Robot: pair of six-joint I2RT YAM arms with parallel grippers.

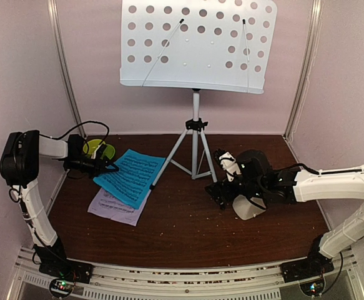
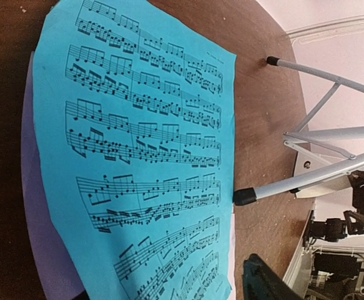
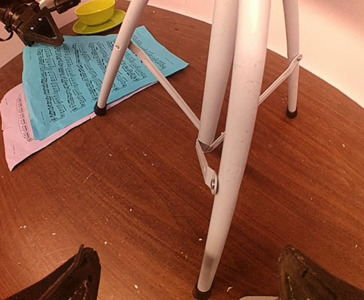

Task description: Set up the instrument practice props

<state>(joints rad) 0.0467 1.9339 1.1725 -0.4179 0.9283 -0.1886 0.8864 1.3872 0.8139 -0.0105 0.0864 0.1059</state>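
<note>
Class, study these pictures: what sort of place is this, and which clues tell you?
Probably a small robot test booth staged for music practice: a left arm and right arm bolted at a brown table, close pale walls, a music stand and sheet music.

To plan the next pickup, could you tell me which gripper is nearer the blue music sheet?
Left. The left gripper is at the far-left edge of the blue music sheet; the right gripper sits across the tripod from it.

Upper page [image 1: 132,177] sits on lower page [image 1: 113,207], just ahead of left gripper [image 1: 110,166]; tripod [image 1: 194,150] straight ahead of right gripper [image 1: 222,181].
</note>
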